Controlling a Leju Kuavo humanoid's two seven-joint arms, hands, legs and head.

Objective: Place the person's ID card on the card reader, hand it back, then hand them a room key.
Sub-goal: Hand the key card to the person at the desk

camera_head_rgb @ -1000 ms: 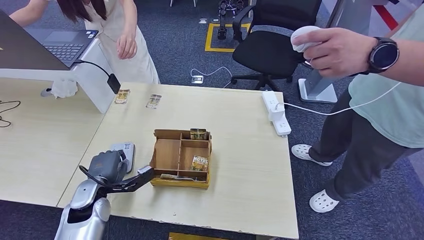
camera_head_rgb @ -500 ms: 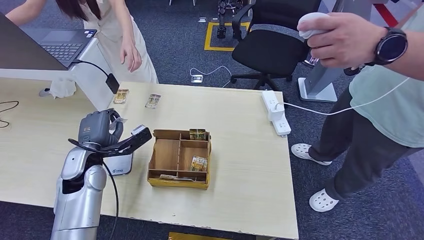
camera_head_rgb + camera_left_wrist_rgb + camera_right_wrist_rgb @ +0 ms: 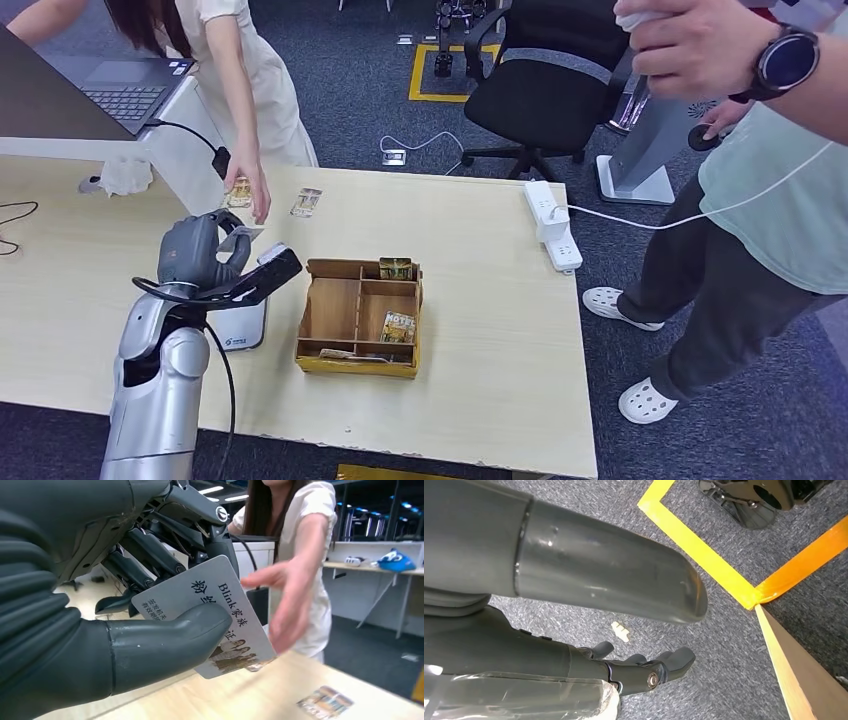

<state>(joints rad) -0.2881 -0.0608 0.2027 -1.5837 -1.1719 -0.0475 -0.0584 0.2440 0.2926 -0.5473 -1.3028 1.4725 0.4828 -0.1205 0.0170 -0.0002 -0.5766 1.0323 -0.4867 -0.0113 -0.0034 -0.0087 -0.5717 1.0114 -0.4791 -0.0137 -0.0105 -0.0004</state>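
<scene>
1. Left hand is pinching the thin white printed ID card between thumb and fingers, above the white card reader.
2. Person's hand is reaching toward it.
3. Card looks light, stiff, slippery; taking its free edge seems best.
4. Right hand is hanging, holding nothing, fingers loosely curled.

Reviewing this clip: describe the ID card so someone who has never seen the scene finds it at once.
Start at the light wooden table, then the robot's silver left arm rising over its near left side. The left hand pinches the ID card above the white card reader, with a person's hand reaching toward it. Unlike the small cards lying flat on the table, it is white, held aloft, and printed "Blink".
</scene>
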